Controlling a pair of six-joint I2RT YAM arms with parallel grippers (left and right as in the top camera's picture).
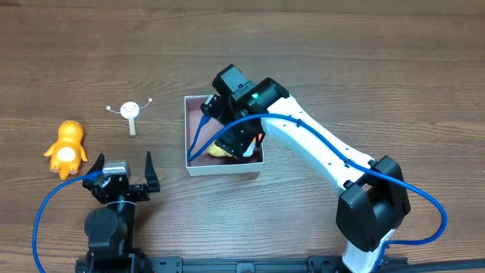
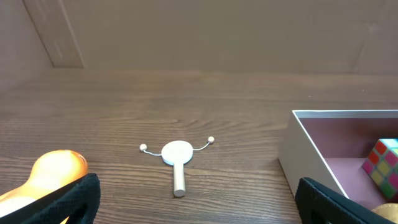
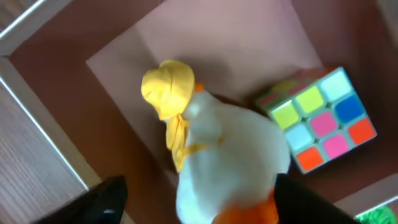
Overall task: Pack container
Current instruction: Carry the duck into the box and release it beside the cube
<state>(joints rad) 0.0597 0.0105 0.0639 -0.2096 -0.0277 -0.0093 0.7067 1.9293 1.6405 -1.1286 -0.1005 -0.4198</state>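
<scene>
The container (image 1: 224,168) is a square white-walled box with a pinkish-brown inside, at the table's middle. It also shows in the left wrist view (image 2: 305,155) and the right wrist view (image 3: 236,56). My right gripper (image 1: 239,140) reaches down into it. Its jaws (image 3: 199,202) are open, either side of a white soft toy with a yellow head (image 3: 230,149), which lies on the box floor. A colour cube (image 3: 320,127) lies beside that toy and also shows in the left wrist view (image 2: 382,163). My left gripper (image 1: 123,167) is open and empty, held up over the table left of the box (image 2: 199,205).
An orange duck-like toy (image 1: 67,148) lies at the far left, just outside my left jaw (image 2: 53,171). A small white round toy on a stick (image 1: 131,114) lies on the table ahead of the left gripper (image 2: 177,155).
</scene>
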